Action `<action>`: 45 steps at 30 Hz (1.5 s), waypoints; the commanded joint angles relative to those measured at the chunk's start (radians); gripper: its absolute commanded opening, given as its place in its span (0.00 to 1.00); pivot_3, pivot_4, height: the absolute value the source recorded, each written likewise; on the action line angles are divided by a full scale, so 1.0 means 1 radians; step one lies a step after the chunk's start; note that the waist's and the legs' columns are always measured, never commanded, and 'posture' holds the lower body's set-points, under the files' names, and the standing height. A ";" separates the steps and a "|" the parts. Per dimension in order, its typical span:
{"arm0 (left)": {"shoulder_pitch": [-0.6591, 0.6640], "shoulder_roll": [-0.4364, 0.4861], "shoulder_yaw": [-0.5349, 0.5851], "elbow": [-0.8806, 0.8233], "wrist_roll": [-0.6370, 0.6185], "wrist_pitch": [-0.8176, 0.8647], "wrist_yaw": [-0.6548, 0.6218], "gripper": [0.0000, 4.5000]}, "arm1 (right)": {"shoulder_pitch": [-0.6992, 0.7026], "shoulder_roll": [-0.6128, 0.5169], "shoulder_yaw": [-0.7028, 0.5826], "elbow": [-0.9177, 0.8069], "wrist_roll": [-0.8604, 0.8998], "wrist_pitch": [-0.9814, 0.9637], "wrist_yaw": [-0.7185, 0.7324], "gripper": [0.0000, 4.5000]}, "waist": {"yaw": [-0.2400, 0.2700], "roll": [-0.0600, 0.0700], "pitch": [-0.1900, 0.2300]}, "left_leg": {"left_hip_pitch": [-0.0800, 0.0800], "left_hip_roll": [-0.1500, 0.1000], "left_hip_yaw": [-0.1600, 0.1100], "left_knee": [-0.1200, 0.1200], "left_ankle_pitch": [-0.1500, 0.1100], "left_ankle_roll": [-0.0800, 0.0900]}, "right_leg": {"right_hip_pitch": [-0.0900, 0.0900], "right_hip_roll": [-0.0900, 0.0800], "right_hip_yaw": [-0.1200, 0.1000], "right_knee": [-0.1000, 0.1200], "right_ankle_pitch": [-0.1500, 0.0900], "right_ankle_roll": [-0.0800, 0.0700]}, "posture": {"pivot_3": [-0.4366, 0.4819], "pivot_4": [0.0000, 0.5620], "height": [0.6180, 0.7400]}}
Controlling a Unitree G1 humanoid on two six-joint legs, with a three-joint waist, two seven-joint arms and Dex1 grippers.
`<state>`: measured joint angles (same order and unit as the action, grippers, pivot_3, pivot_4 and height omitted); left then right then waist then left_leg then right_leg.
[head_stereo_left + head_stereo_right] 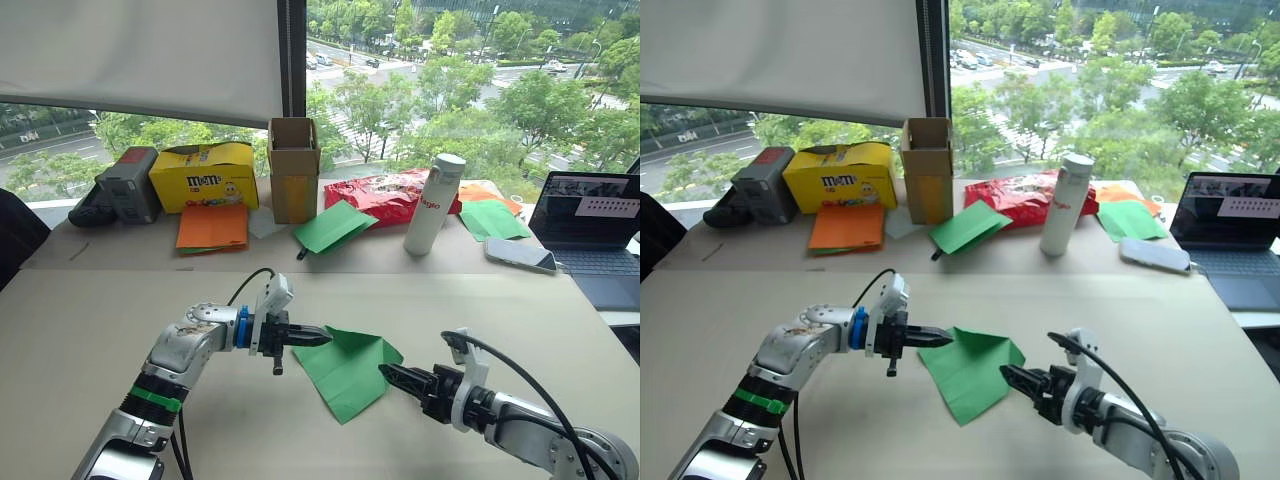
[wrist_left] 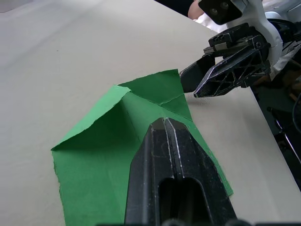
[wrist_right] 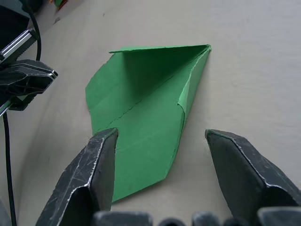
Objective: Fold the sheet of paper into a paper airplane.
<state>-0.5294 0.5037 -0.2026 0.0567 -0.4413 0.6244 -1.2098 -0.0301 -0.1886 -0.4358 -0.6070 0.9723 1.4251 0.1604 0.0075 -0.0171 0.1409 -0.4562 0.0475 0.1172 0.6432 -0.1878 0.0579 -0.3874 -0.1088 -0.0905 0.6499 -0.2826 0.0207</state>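
Note:
The sheet of paper (image 1: 345, 372), bright green and partly folded into a pointed shape with raised flaps, lies on the beige table (image 1: 90, 320) between my two grippers. My left gripper (image 1: 322, 337) is shut, and its tips hover at the paper's left upper corner with nothing seen between them. In the left wrist view the closed fingers (image 2: 164, 141) sit just above the green paper (image 2: 103, 146). My right gripper (image 1: 388, 373) is open at the paper's right edge. In the right wrist view its fingers (image 3: 94, 165) straddle the near end of the paper (image 3: 141, 103).
Along the back stand a grey device (image 1: 125, 185), a yellow candy box (image 1: 203, 175), orange paper sheets (image 1: 212, 226), a cardboard box (image 1: 293, 170), spare green sheets (image 1: 332, 226), a red bag (image 1: 385, 193), a white bottle (image 1: 434, 203), a phone (image 1: 520, 254) and a laptop (image 1: 590, 220).

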 commanded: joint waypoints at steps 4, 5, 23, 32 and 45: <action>0.002 0.029 0.010 -0.002 0.030 -0.033 0.012 0.00 | -0.019 -0.079 0.067 0.022 -0.030 -0.094 0.034 0.18 | -0.001 0.000 0.000 | 0.000 0.000 0.000 0.000 0.000 0.000 | 0.000 0.000 0.000 0.000 0.000 0.000 | 0.48 0.27 1.00; 0.007 0.030 0.019 -0.009 0.021 -0.027 0.012 0.00 | -0.022 -0.116 0.092 0.027 -0.042 -0.108 0.059 0.10 | -0.001 0.000 0.000 | 0.000 0.000 0.000 0.000 0.000 0.000 | 0.000 0.000 0.000 0.000 0.000 0.000 | 0.48 0.27 1.00; 0.127 0.125 0.109 -0.036 -0.036 -0.015 0.008 0.00 | -0.505 -0.673 0.775 0.303 -0.535 -0.657 0.799 0.01 | -0.002 0.002 0.001 | 0.000 0.001 0.001 0.002 0.000 0.000 | -0.001 0.001 0.000 -0.001 0.000 0.000 | 0.48 0.27 1.00; 0.154 -0.008 0.124 -0.061 -0.040 -0.005 0.174 0.00 | -0.554 -0.585 0.917 0.375 -0.787 -0.793 0.793 0.01 | 0.001 0.002 0.002 | 0.000 0.000 0.002 0.003 0.005 -0.008 | -0.001 0.000 0.000 0.002 0.000 0.000 | 0.48 0.27 1.00; 0.263 -0.070 -0.031 0.005 0.075 -0.022 0.255 0.00 | -0.479 -0.551 0.890 0.207 -0.807 -0.678 0.742 0.01 | 0.003 0.003 0.001 | 0.005 0.001 0.002 0.005 0.002 -0.004 | 0.001 -0.001 0.000 0.007 0.000 0.000 | 0.48 0.27 1.00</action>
<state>-0.2943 0.4364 -0.1937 0.0118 -0.4047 0.5879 -0.9729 -0.5163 -0.7389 0.4892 -0.3683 0.1772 0.7389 0.9151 0.0101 -0.0144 0.1420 -0.4488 0.0481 0.1191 0.6475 -0.1872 0.0569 -0.3863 -0.1103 -0.0903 0.6569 -0.2829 0.0212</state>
